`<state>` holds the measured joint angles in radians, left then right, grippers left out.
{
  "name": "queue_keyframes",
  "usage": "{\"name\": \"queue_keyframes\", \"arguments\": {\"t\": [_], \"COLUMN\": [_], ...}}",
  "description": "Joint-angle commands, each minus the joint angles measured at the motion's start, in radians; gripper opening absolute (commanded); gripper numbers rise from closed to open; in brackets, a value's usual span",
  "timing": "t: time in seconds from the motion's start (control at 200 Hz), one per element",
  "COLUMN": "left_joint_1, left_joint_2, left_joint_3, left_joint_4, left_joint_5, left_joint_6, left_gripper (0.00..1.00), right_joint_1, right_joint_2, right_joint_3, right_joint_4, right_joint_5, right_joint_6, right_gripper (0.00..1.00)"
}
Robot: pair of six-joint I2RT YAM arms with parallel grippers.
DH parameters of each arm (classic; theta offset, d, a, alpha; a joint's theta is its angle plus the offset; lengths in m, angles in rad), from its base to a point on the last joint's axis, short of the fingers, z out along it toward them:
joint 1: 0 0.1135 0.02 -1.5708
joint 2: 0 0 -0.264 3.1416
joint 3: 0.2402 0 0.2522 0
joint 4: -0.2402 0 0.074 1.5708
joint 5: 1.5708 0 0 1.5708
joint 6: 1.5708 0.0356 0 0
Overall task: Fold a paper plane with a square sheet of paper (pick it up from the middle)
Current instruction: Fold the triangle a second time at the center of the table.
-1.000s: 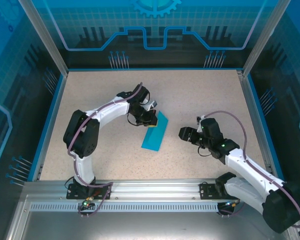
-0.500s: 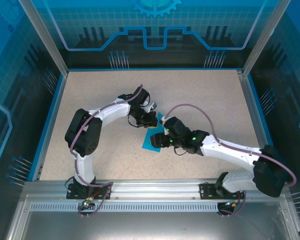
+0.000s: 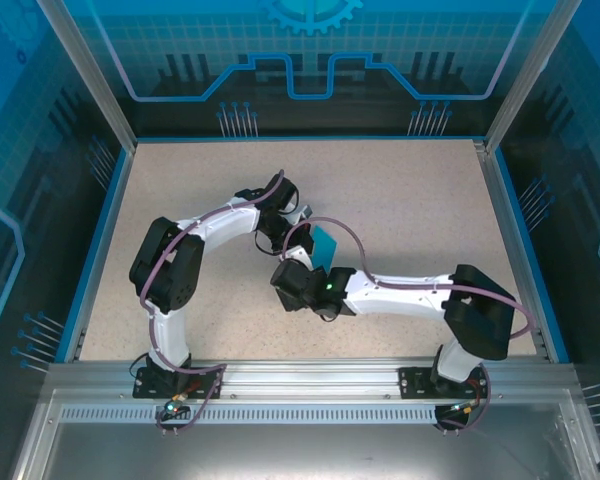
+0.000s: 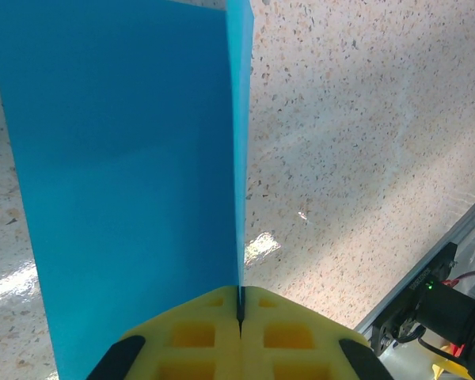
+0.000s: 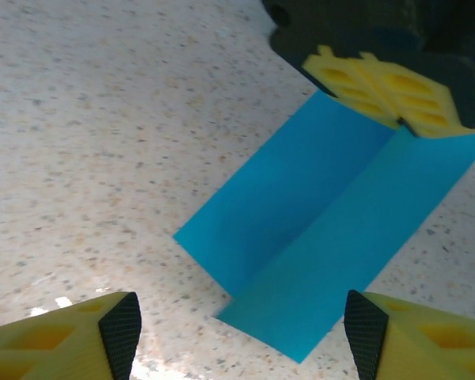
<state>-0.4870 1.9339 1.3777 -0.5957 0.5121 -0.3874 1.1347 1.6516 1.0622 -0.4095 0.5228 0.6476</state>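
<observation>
The square sheet of paper is teal-blue and lies on the speckled table, bent along one centre crease into a shallow V. No paper plane is in view. My left gripper is shut on the raised crease at the sheet's far end; its yellow fingers show in the right wrist view. The top view has that gripper beside the uncovered part of the sheet. My right gripper hovers open over the sheet's near corner, one finger on each side, touching nothing. From above, it hides the sheet's lower half.
The speckled table is bounded by a blue rim and glass walls. The right forearm stretches across the front middle of the table. An aluminium rail runs along the near edge.
My right arm has swung left across the table, from the right side to the sheet's near end, and now covers its lower part. The left gripper has kept its hold and barely moved.
</observation>
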Motion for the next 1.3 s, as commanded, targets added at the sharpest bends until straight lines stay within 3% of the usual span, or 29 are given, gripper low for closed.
{"name": "queue_keyframes", "arguments": {"t": [0.0, 0.32, 0.515, 0.845, 0.99, 1.065, 1.295], "left_joint_1": [0.01, 0.01, 0.01, 0.008, 0.01, 0.01, 0.01], "left_joint_2": [0.013, 0.019, 0.02, 0.025, 0.027, 0.025, 0.019], "left_joint_3": [-0.014, -0.006, -0.006, -0.008, -0.003, -0.002, 0.006], "left_joint_4": [-0.006, -0.011, -0.015, -0.015, -0.018, -0.016, -0.015], "left_joint_5": [0.015, 0.011, 0.009, 0.005, 0.005, 0.007, 0.02], "left_joint_6": [-0.001, -0.002, 0.0, -0.001, -0.001, -0.001, -0.006], "left_gripper": [0.04, 0.04, 0.04, 0.04, 0.04, 0.04, 0.03], "right_joint_1": [0.018, 0.044, 0.047, 0.048, 0.048, 0.048, 0.048], "right_joint_2": [0.028, 0.048, 0.045, 0.017, 0.017, 0.016, 0.031], "right_joint_3": [0.036, 0.059, 0.053, 0.035, 0.037, 0.037, 0.045], "right_joint_4": [-0.06, -0.095, -0.112, -0.106, -0.112, -0.111, -0.122], "right_joint_5": [0.094, 0.123, 0.128, 0.11, 0.104, 0.102, 0.1], "right_joint_6": [0.042, 0.05, 0.059, 0.043, 0.048, 0.055, 0.098], "right_gripper": [0.7, 0.58, 0.4, 0.29, 0.29, 0.38, 0.44]}}
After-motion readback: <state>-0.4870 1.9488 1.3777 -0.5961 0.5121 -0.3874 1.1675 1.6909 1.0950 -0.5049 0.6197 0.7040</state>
